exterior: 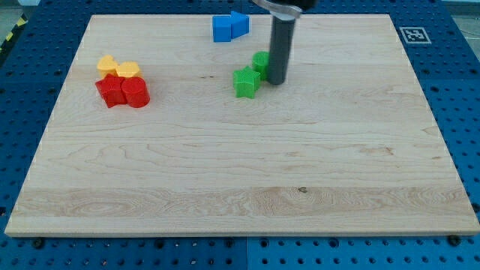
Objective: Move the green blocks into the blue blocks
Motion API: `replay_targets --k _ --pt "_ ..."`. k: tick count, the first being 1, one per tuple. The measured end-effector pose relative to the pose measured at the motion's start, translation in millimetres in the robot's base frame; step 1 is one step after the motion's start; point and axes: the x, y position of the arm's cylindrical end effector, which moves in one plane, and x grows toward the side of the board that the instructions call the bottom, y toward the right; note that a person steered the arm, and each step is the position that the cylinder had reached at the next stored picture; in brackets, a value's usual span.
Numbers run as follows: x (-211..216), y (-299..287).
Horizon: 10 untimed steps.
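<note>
Two blue blocks sit together near the view's top centre: a blue cube-like block [222,28] and a smaller blue block [240,22] touching its right side. Below them are two green blocks: a green star-shaped block [246,81] and a second green block [260,62] just up and right of it, partly hidden by my rod. My tip [276,81] rests on the board right beside the green blocks, on their right side, close to or touching the upper one.
At the view's left, two yellow blocks [118,67] sit above two red blocks [123,91] in a tight cluster. The wooden board [240,187] lies on a blue perforated table. A marker tag [412,34] is at the top right.
</note>
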Motion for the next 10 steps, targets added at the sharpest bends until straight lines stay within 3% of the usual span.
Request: replay_targets --k 2,3,4,6,7,9,10 --pt "2.6 16.3" --pt "-42.6 -10.9" --pt "-49.5 -1.8" --pt "61.9 22.3" --pt "54.4 -26.9" --pt "-22.3 -78.4" --pt "-8.2 -78.5"
